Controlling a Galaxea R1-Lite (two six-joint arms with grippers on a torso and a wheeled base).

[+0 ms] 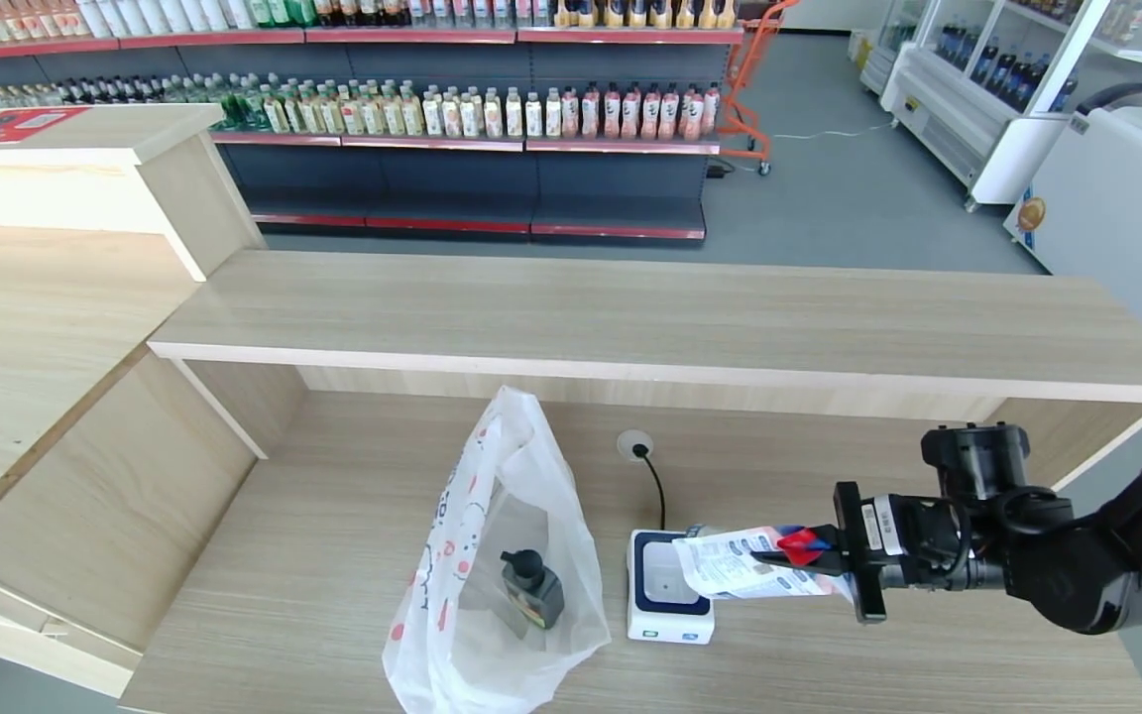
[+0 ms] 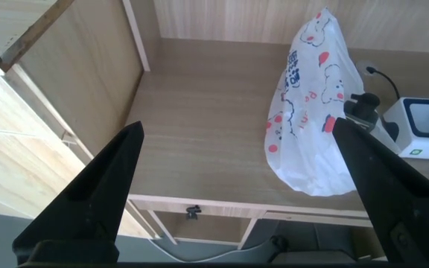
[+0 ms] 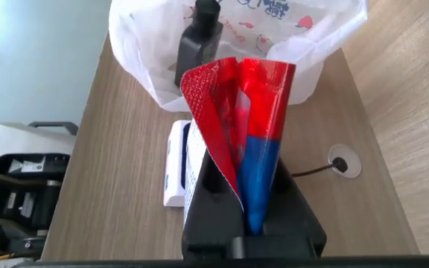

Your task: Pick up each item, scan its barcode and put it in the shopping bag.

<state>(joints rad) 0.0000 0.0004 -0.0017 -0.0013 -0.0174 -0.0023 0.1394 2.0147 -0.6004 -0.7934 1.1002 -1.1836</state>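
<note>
My right gripper is shut on a flat pouch with a white printed back and a red and blue front. It holds the pouch level just above the white barcode scanner, whose dark window faces up. Left of the scanner stands the white shopping bag with red prints, open at the top, with a dark grey pump bottle inside. My left gripper is open and hangs off the counter's near edge, well left of the bag.
The scanner's black cable runs to a round grommet at the back of the lower wooden counter. A raised wooden ledge runs behind it. Shelves of bottles and freezers stand farther off.
</note>
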